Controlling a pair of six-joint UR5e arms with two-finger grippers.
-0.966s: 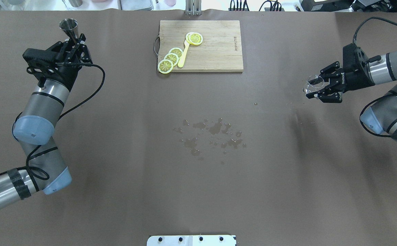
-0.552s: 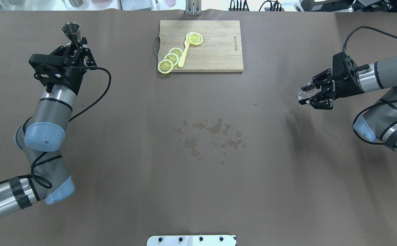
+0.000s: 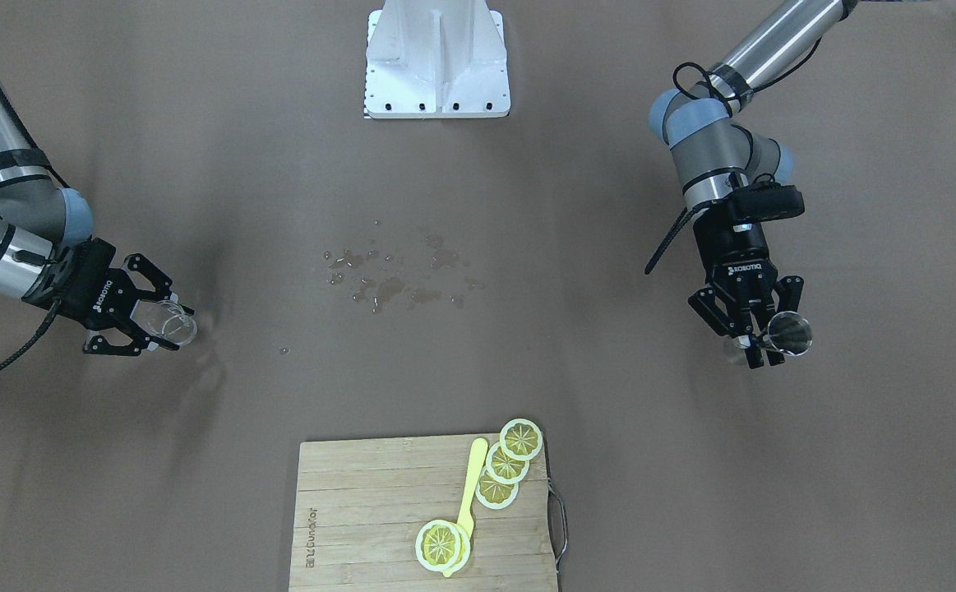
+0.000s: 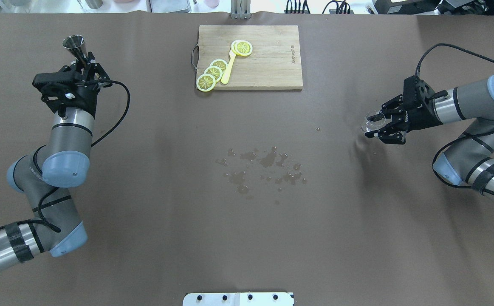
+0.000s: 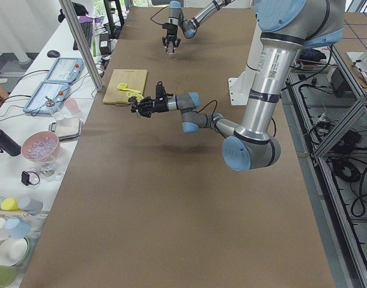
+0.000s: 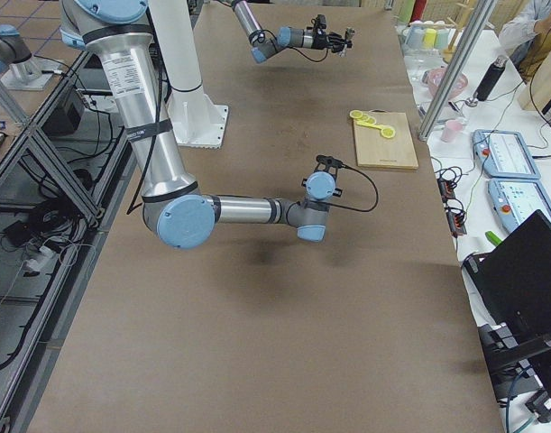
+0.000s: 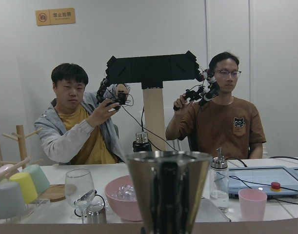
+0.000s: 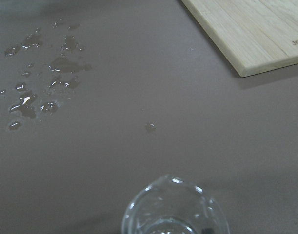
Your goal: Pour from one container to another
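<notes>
A steel cone-shaped jigger (image 4: 73, 42) is held upright well above the far left of the table, and my left gripper (image 4: 82, 59) is shut on its lower part. The front-facing view shows that jigger (image 3: 790, 333) in the left gripper (image 3: 761, 349), and the left wrist view shows its cup at the bottom middle. At the right, a small clear glass cup (image 4: 373, 121) is held just above the table with my right gripper (image 4: 374, 125) shut on it. The same cup (image 3: 172, 322) shows in the front-facing view, and its spouted rim (image 8: 175, 209) in the right wrist view.
A wooden cutting board (image 4: 272, 59) with lemon slices (image 4: 213, 73) and a yellow utensil (image 4: 229, 68) lies at the far middle. Spilled drops (image 4: 263, 168) wet the table's centre. The white robot base (image 3: 436, 62) is at the near edge. Two people (image 7: 85, 126) sit behind a cluttered bench.
The left arm has shifted the jigger leftward and slightly back toward the robot. The right arm has carried the glass cup leftward, toward the table's middle.
</notes>
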